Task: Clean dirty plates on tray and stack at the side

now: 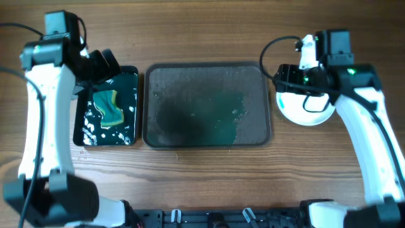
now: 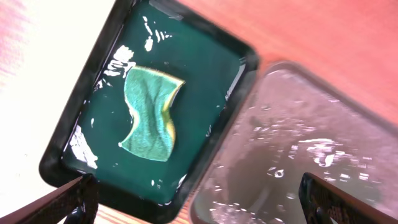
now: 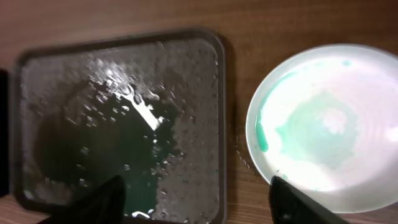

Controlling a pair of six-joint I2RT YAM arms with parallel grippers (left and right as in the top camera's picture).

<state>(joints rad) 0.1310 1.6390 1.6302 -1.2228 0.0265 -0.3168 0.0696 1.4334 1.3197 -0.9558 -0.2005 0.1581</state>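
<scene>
- The large dark grey-brown rectangular tray (image 1: 183,88) lay with its long axis running left to right across the wooden bench (image 1: 202,177), wet, smeared teal, and with no plate on it
- Off its right short end, on the bench just beside the rim, sat a small round white plate (image 1: 316,114); whether others were stacked under it could not be told
- Its face showed a pale teal film and a darker streak near one edge, so the wipe looked unfinished
- The right pincer (image 3: 196,186) hung wide with nothing between its fingers, about over the tray's right end, the plate just off to one side, so the right arm was clearly the nearer
- The left pincer (image 2: 196,193), also spread wide and empty, hovered over the narrow black tray (image 2: 74,124), where the green-yellow sponge (image 2: 149,118) lay in teal water, well apart from the plate
</scene>
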